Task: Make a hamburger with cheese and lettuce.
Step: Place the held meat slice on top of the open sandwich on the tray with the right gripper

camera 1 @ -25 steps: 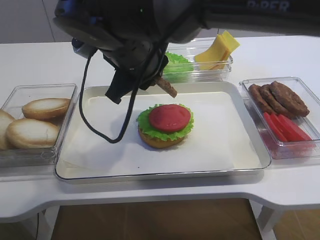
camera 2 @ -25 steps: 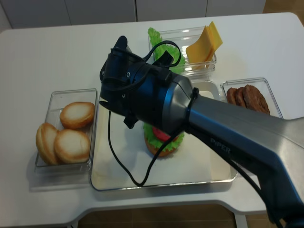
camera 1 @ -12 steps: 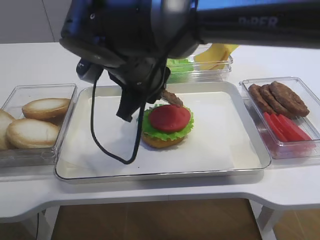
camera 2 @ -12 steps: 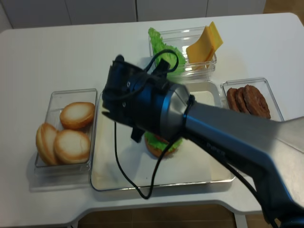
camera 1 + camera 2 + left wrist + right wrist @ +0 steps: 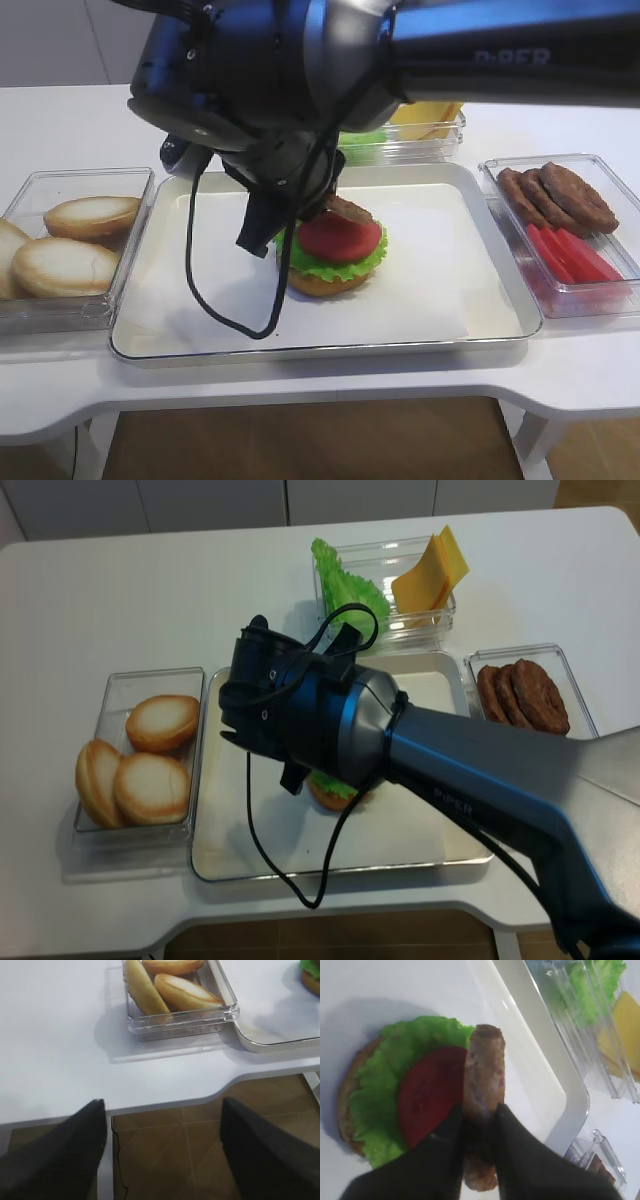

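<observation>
The hamburger [image 5: 333, 258] stands mid-tray as a bun base, frilly lettuce [image 5: 390, 1077] and a red tomato disc [image 5: 431, 1094]. My right gripper [image 5: 479, 1110] is shut on a brown patty [image 5: 484, 1072], held on edge and tilted just over the tomato's far rim; the patty also shows in the exterior view [image 5: 348, 210]. The cheese [image 5: 432, 570] slices stand in a clear box at the back, with spare lettuce [image 5: 345, 585] beside them. My left gripper [image 5: 162, 1150] is open and empty, off the table's front left edge over the floor.
The metal tray [image 5: 450, 300] lies in the middle. A clear box of pale bun halves [image 5: 70, 245] sits on the left. A box with patties [image 5: 558, 195] and tomato slices [image 5: 570, 255] sits on the right. The right arm hides much of the tray's back.
My right gripper has come down and slightly to the right with the patty, from higher above the burger to just over the tomato disc. The stack has not moved.
</observation>
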Robot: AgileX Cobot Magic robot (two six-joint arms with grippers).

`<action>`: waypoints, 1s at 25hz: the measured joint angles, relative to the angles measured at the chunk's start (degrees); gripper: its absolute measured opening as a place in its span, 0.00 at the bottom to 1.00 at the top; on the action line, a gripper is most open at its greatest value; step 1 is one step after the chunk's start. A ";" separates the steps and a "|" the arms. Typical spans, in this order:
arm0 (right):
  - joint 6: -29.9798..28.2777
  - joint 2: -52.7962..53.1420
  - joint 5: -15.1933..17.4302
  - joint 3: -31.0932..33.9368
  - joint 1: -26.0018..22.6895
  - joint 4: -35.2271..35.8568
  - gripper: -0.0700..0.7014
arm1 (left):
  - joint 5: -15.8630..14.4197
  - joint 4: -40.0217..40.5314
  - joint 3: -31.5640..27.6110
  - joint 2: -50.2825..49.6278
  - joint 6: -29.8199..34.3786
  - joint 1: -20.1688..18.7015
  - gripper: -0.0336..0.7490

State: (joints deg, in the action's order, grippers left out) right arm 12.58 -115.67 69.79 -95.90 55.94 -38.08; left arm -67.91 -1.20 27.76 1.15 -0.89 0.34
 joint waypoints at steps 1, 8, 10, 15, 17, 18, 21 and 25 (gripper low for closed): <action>0.00 0.00 0.00 0.00 0.00 0.61 0.25 | 0.00 0.00 0.00 0.00 0.00 0.00 0.72; 0.12 0.00 0.00 0.00 0.00 2.78 0.25 | 0.00 0.00 0.00 0.00 0.00 0.00 0.72; 0.36 0.00 0.00 0.00 0.00 2.89 0.25 | 0.00 0.00 0.00 0.00 0.00 0.00 0.72; 1.22 0.00 0.00 0.00 0.00 3.62 0.25 | 0.00 0.00 0.00 0.00 0.00 0.00 0.72; 1.52 0.00 0.00 0.00 0.00 4.23 0.25 | 0.00 0.00 0.00 0.00 0.00 0.00 0.72; 1.66 0.00 0.00 0.00 0.00 4.46 0.25 | 0.00 0.00 0.00 0.00 0.00 0.00 0.72; 1.69 0.00 0.00 0.00 0.00 4.96 0.25 | 0.00 0.00 0.00 0.00 0.00 0.00 0.72; 1.79 0.00 0.00 0.00 0.00 5.56 0.32 | 0.00 0.00 0.00 0.00 0.00 0.00 0.72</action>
State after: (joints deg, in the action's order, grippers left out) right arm 14.37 -115.67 69.79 -95.90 55.94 -32.52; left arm -67.91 -1.20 27.76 1.15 -0.89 0.34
